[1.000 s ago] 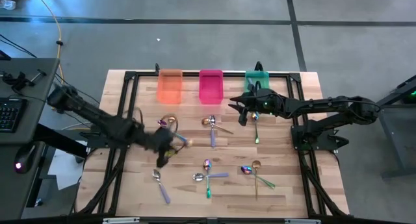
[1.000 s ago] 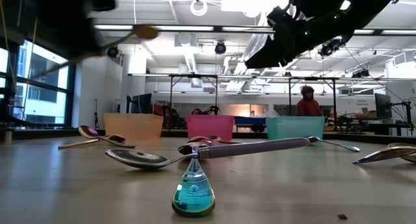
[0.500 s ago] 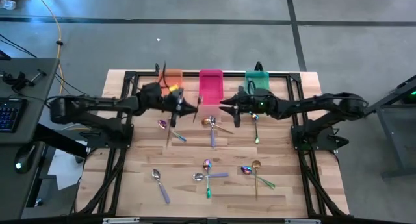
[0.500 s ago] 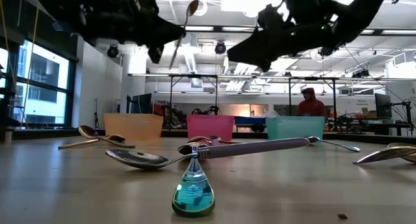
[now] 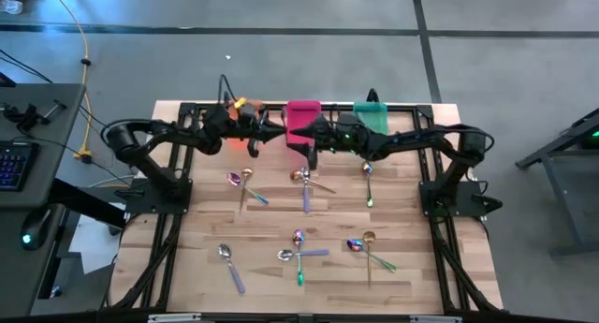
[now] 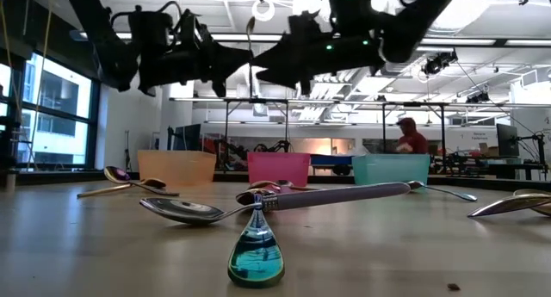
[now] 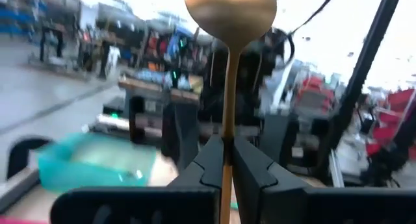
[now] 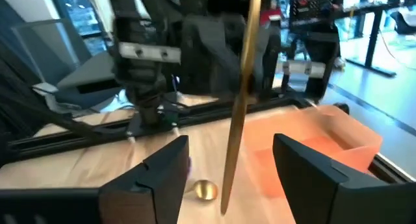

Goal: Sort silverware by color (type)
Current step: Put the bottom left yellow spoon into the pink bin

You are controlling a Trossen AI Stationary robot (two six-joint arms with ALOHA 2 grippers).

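The left gripper (image 7: 224, 160) pinches a thin gold metal spoon (image 7: 229, 68) upright between the spread fingers of the right gripper (image 8: 231, 169)

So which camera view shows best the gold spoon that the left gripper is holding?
The left wrist view: the gold spoon stands upright, its handle pinched in the left gripper. The right wrist view shows only the handle, between the open fingers of the right gripper. The low view shows it small, and in the high view it is barely visible.

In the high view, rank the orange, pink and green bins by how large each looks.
1. Pink bin, mostly in view.
2. Green bin, partly under the right arm.
3. Orange bin, mostly covered by the left arm.
The grippers hide much, so true sizes are unsure.
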